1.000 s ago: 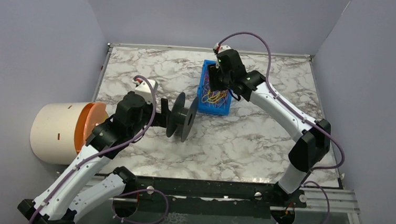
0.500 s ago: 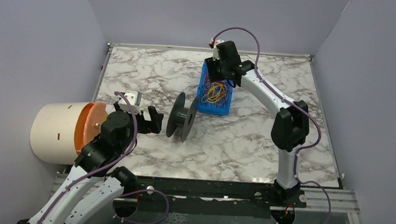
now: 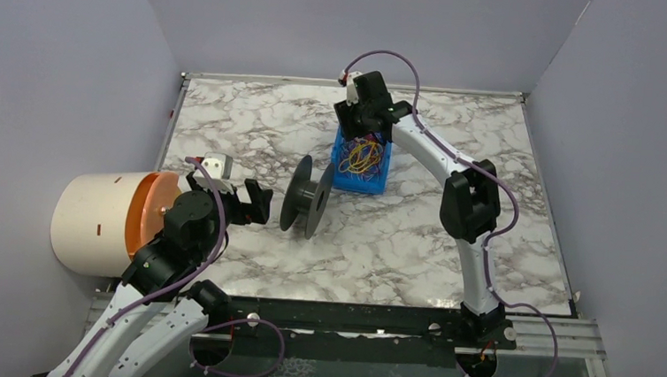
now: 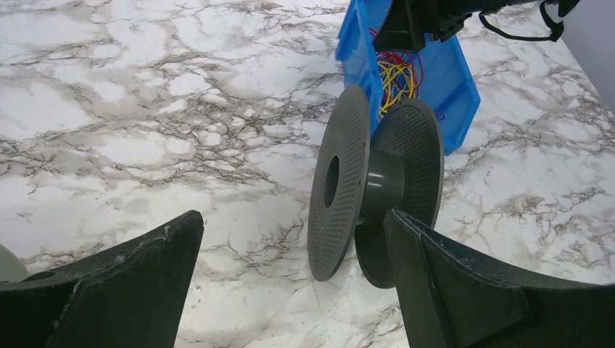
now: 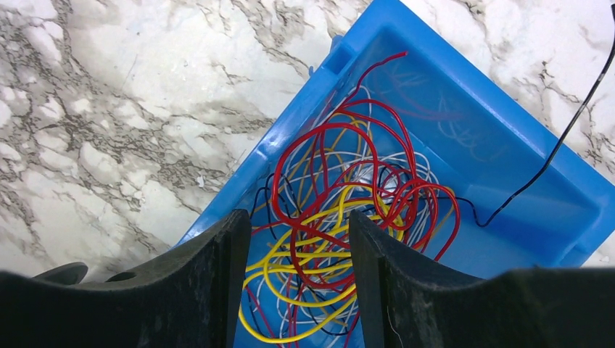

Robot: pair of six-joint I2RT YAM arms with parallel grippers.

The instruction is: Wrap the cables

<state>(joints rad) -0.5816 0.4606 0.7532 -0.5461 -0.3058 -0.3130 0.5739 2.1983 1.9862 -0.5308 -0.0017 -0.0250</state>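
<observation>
The cables (image 5: pixel 319 239) are a tangle of thin red, yellow, white and dark wires lying in a blue bin (image 5: pixel 508 145). My right gripper (image 5: pixel 299 215) hangs open just above the tangle, and I see no wire pinched between its fingers. From above, the cables (image 3: pixel 363 158) fill the bin (image 3: pixel 358 187) under the right gripper (image 3: pixel 358 130). A black spool (image 3: pixel 307 196) stands on its edge left of the bin. My left gripper (image 3: pixel 256 203) is wide open and empty, a short way left of the spool (image 4: pixel 341 181). The left gripper (image 4: pixel 291 216) touches nothing.
A cream cylinder with an orange face (image 3: pixel 101 221) lies at the table's left edge beside the left arm. Grey walls close the table on three sides. A thin black wire (image 5: pixel 558 145) crosses above the bin's far corner.
My left gripper has drawn back leftward from the spool and opened a little wider; the spool stays standing. The right gripper shifted left and toward the bin's far end, still equally open.
</observation>
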